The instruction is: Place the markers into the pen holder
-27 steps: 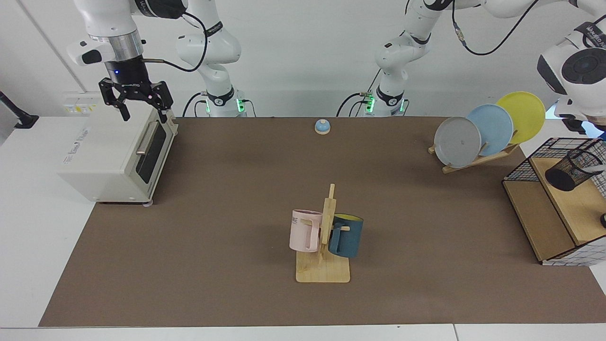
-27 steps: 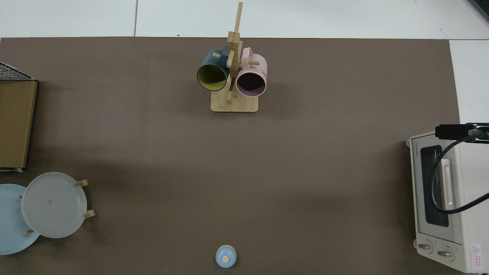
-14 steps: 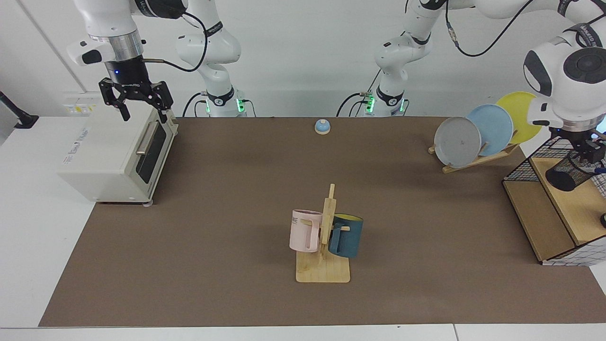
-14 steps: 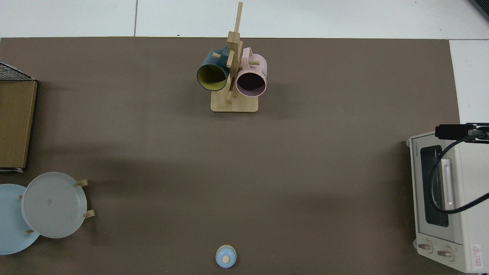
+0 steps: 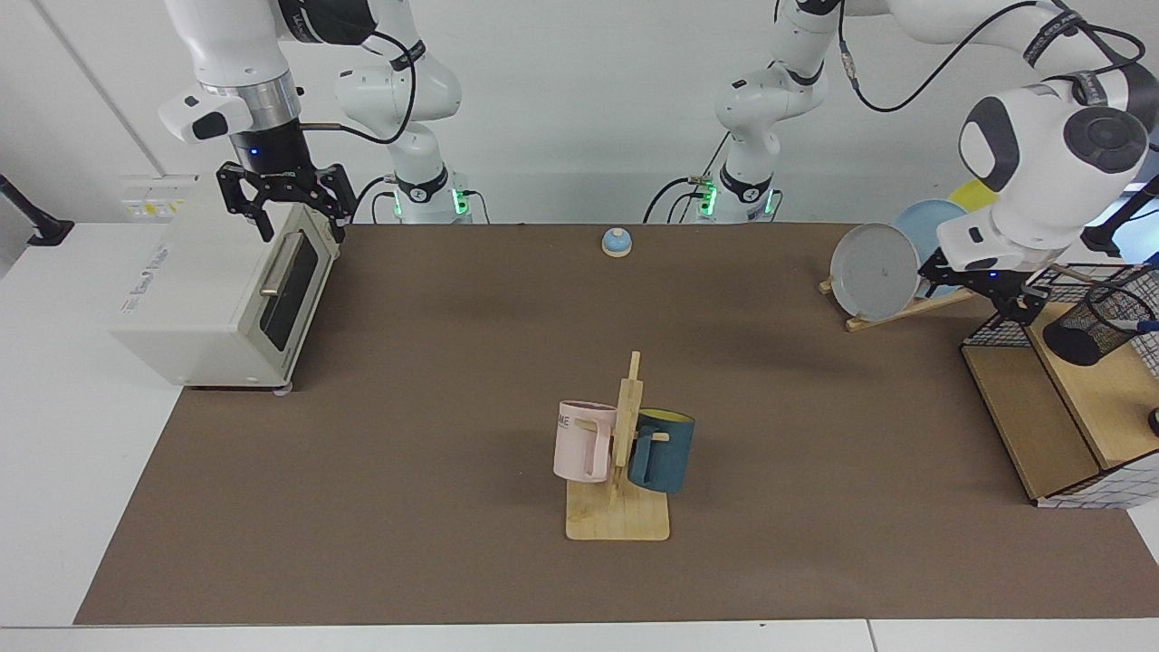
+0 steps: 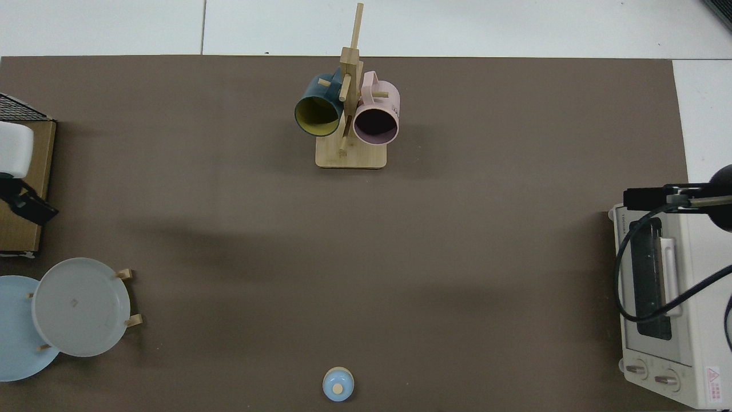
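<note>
The black mesh pen holder (image 5: 1089, 323) stands tilted on the wooden shelf of the wire basket (image 5: 1005, 317) at the far right of the facing view. A white and blue bit of the marker (image 5: 1143, 323) shows at its mouth, inside the cup. My left gripper (image 5: 991, 294) hangs open and empty just to the view's left of the holder, by the basket's corner. In the top view only part of it (image 6: 28, 207) shows at the left edge. My right gripper (image 5: 292, 204) is open and empty above the toaster oven (image 5: 217, 290).
A rack with grey, blue and yellow plates (image 5: 874, 270) stands right behind the left gripper. A mug tree with a pink mug (image 5: 584, 441) and a dark blue mug (image 5: 663, 450) stands mid-table. A small blue bell (image 5: 617, 241) sits at the far edge.
The left arm came down over the pen holder, then drew back toward the plate rack, leaving the marker in the cup. The right gripper shifted a little toward the table, still over the toaster.
</note>
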### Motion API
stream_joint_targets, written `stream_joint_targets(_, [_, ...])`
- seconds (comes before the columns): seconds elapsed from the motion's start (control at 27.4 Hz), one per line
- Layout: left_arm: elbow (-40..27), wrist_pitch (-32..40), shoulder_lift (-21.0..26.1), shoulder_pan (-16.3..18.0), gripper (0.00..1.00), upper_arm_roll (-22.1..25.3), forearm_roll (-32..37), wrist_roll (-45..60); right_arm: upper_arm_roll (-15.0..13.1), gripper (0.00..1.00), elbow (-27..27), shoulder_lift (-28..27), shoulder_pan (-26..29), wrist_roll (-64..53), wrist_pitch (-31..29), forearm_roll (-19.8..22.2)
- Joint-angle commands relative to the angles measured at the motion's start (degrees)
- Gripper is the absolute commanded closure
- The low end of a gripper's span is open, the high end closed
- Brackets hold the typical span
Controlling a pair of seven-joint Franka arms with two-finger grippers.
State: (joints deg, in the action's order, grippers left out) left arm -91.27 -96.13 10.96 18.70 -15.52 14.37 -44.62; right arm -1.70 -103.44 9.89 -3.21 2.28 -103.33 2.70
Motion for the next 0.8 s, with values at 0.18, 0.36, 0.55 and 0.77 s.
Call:
stream_joint_targets(0.18, [-3.39, 2.00, -3.22, -9.29, 0.00, -0.74, -6.29, 34.15, -0.58, 0.00, 1.14, -1.45, 0.49, -1.05, 0.41, 0.55])
stream_joint_targets(0.36, [-3.39, 2.97, -4.27, -10.18, 0.00, -0.74, -8.22, 38.12, -0.76, 0.00, 4.99, -3.73, 0.31, -1.05, 0.23, 0.29])
stream_joint_targets(0.55, [-3.04, 2.97, -5.42, -9.74, 0.00, -0.65, -8.40, 37.16, -0.59, 0.00, 7.38, -5.49, -0.13, -1.05, -0.03, 0.20])
stream_joint_targets(0.77, [-2.34, 3.14, -6.74, -12.71, 0.00, 4.25, -8.92, 37.07, -0.58, 0.00, 7.29, -4.26, 0.40, -1.05, 0.32, 0.29])
